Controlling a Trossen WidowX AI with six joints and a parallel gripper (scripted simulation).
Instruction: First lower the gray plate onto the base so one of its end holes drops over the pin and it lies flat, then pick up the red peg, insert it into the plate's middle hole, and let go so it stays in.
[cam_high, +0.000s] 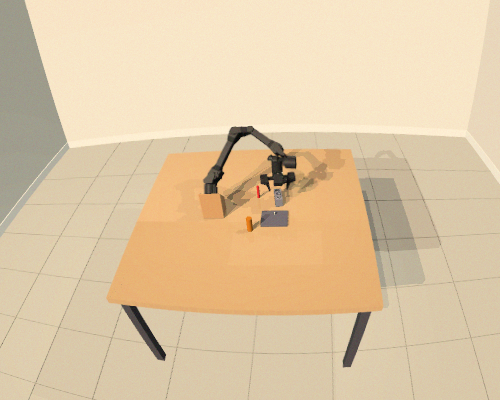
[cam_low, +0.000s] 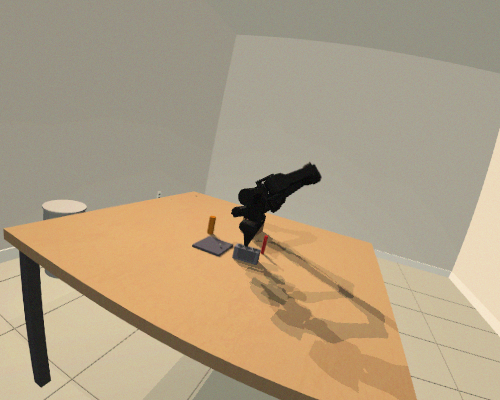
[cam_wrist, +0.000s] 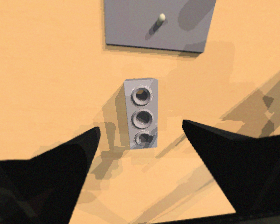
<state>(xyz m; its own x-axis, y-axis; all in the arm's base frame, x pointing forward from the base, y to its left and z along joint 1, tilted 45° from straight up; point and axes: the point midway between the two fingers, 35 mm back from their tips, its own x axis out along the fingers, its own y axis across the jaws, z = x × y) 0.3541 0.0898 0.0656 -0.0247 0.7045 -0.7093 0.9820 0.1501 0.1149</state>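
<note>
The gray plate (cam_high: 278, 199) (cam_low: 246, 255) (cam_wrist: 142, 107), a block with three holes in a row, rests on the table with its holes facing up. The flat dark gray base (cam_high: 274, 220) (cam_low: 209, 246) (cam_wrist: 130, 25) lies just beside it, with a small pale pin (cam_wrist: 161, 18) standing near the edge facing the plate. The red peg (cam_high: 258, 192) (cam_low: 264, 245) stands upright on the plate's other side and is outside the wrist view. My gripper (cam_high: 278, 189) (cam_wrist: 141, 127) is open and empty, pointing down above the plate, one finger on either side of it in the wrist view.
An orange cylinder (cam_high: 249, 224) (cam_low: 212, 225) stands upright beside the base. The arm rises from a wooden block (cam_high: 212, 207) at the left in the top view. A round gray bin (cam_low: 64, 207) stands on the floor beyond the table (cam_high: 200, 270) (cam_low: 150, 290).
</note>
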